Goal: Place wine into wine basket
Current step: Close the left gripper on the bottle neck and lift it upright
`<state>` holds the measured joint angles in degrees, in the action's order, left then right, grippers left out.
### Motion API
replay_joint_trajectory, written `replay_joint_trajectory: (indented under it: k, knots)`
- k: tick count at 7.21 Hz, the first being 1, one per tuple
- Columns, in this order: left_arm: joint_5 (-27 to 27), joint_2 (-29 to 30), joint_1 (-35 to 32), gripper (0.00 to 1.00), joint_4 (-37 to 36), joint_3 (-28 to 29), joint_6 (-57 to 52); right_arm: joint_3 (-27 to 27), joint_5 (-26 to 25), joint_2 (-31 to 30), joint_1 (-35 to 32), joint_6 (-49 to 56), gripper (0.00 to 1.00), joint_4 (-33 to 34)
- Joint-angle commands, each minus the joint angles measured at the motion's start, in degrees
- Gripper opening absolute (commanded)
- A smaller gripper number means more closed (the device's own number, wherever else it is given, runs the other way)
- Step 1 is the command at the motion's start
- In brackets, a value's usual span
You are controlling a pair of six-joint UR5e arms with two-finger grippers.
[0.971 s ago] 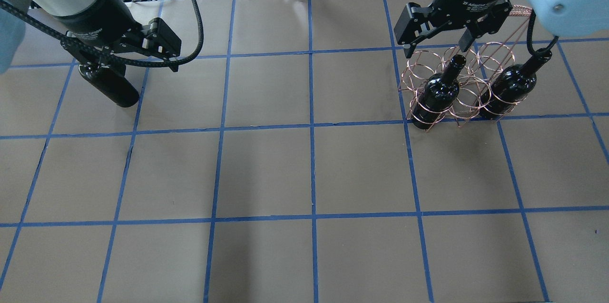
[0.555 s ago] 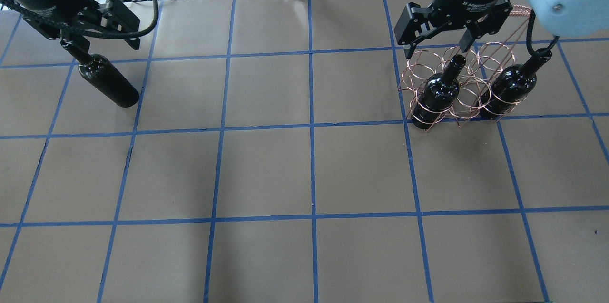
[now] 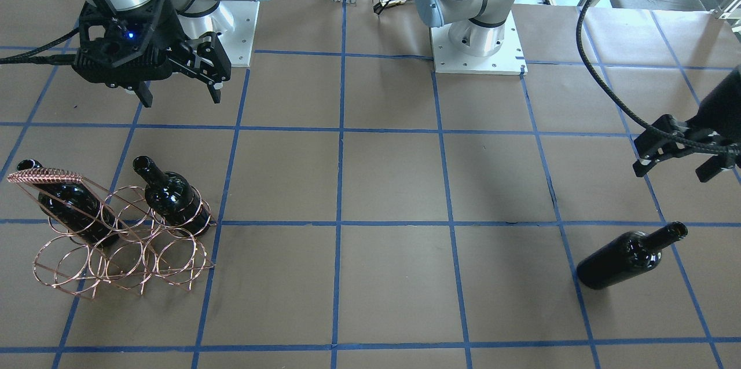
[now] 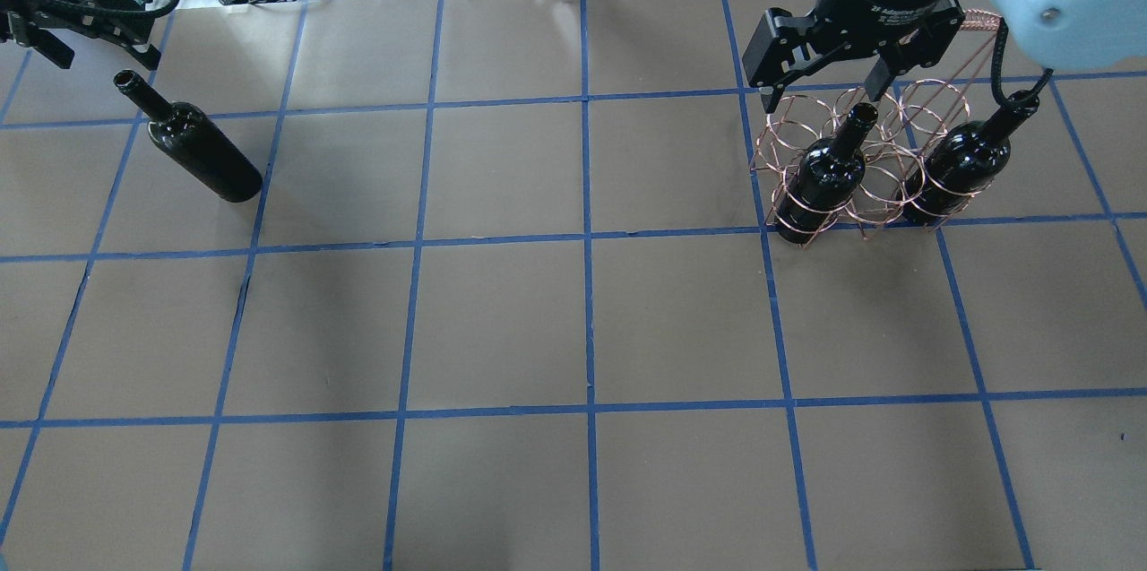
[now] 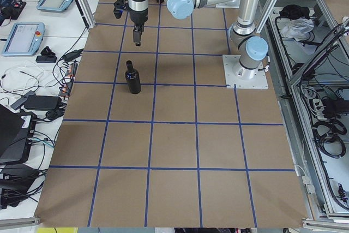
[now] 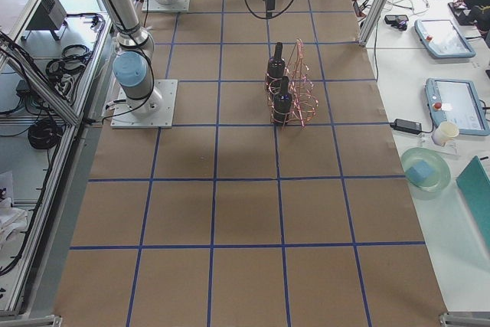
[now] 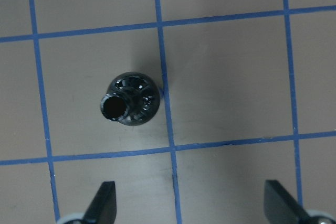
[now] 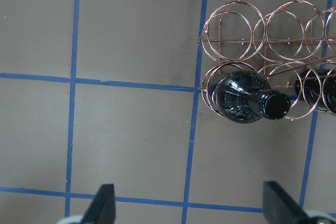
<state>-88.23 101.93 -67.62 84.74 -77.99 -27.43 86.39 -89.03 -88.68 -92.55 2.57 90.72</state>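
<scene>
Brown paper covers the table (image 4: 502,320), and blue tape lines cut it into squares. One dark wine bottle (image 4: 202,150) stands upright, alone, on the robot's left side of the table, with its mouth open to the top. The left gripper (image 3: 674,172) hangs in the air above it and a bit off to one side. Its two fingers are spread wide and hold nothing; the bottle is not between them.

Far away, at the other end of the table, sits the copper wire wine basket (image 3: 46,176). Two more bottles (image 4: 824,177) stand in it, in the two end rings of the row nearer the robot. The right gripper (image 4: 820,96) floats above the basket – its fingers are wide apart too, and it holds nothing and touches nothing.
</scene>
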Motion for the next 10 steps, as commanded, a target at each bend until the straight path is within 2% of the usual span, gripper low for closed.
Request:
replay_joint_trajectory:
  k: [1, 3, 10]
  knots:
    - [-0.01, 5.28, 1.71, 1.0, -2.1, 3.8, -3.41, 0.0, 0.0, 0.0, 0.0, -0.02, 1.0, -0.11]
    - [0.17, 8.98, 1.71, 1.0, -5.97, 4.08, -3.5, 0.0, 0.0, 0.09, 0.0, 0.07, 1.0, -0.02]
    - [-0.97, 13.91, 1.71, 1.0, -5.55, 3.99, -4.03, 0.0, 0.09, 0.09, 0.0, 0.16, 1.0, 0.24]
